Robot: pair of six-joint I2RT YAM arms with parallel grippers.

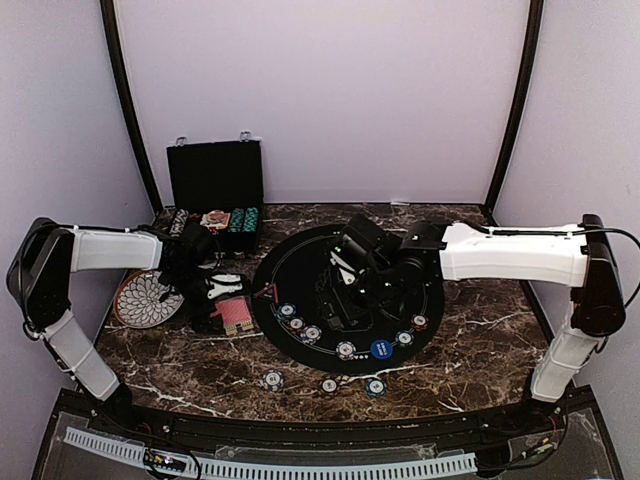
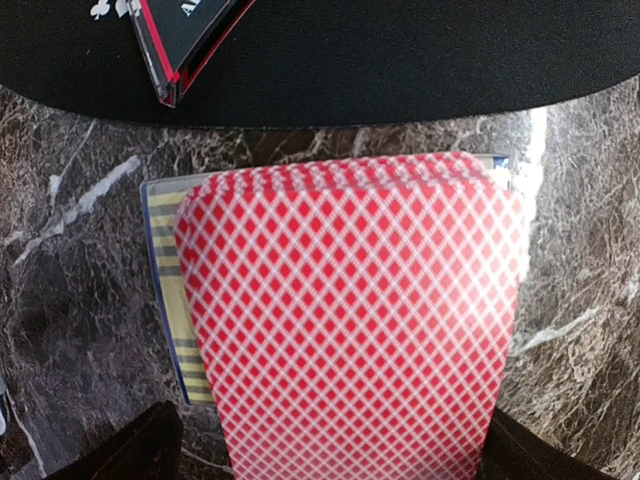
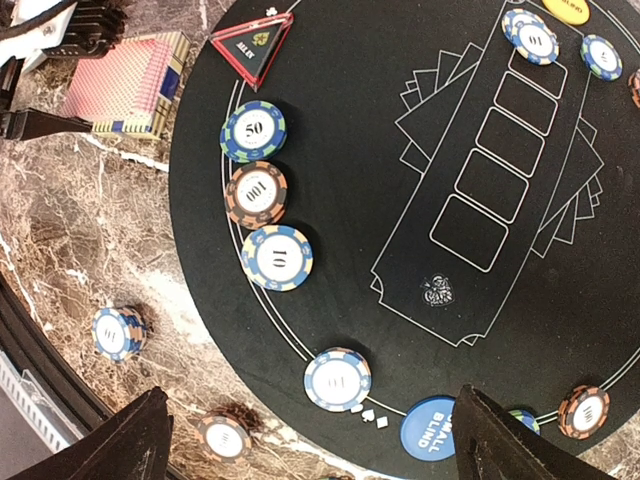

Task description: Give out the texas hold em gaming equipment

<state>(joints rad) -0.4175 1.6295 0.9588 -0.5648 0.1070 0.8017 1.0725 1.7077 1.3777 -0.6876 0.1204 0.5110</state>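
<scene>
1. Marble-veined dark desk [image 1: 480, 340] carries everything. At its far left lies a white round plate with a petal pattern [image 1: 148, 298], and behind it stands a black hard case with metal latches [image 1: 215, 185].
2. Next, the left pincer [image 2: 330, 410] hangs wide over the deck of red-backed lattice-printed playing cards [image 2: 350, 320], with one dark fingertip at each side of the deck's near end. I cannot tell whether they touch it. The deck rests on a clear yellow-striped card box [image 2: 165, 300], just off the mat's edge.
3. The top cards look slightly staggered, so a squeeze on the whole deck may fan or spill them, or drag the box along. A black-and-red triangular marker [image 2: 185, 45] sits near the deck's far end and could be nudged.
4. The black round felt mat [image 1: 300, 265] holds small stripe-edged poker chips [image 3: 252, 130] along its near rim, beside a blue round button disc [image 3: 430, 430]. Three loose chips [image 1: 329, 385] lie on bare marble in front.
5. The right pincer [image 3: 310, 400] hovers wide and empty above the mat. Three rim chips sit almost touching, so a descending finger would likely shove a neighbour.
6. Open room lies at the mat's printed middle, and the desk's near edge is close behind the loose chips.
</scene>
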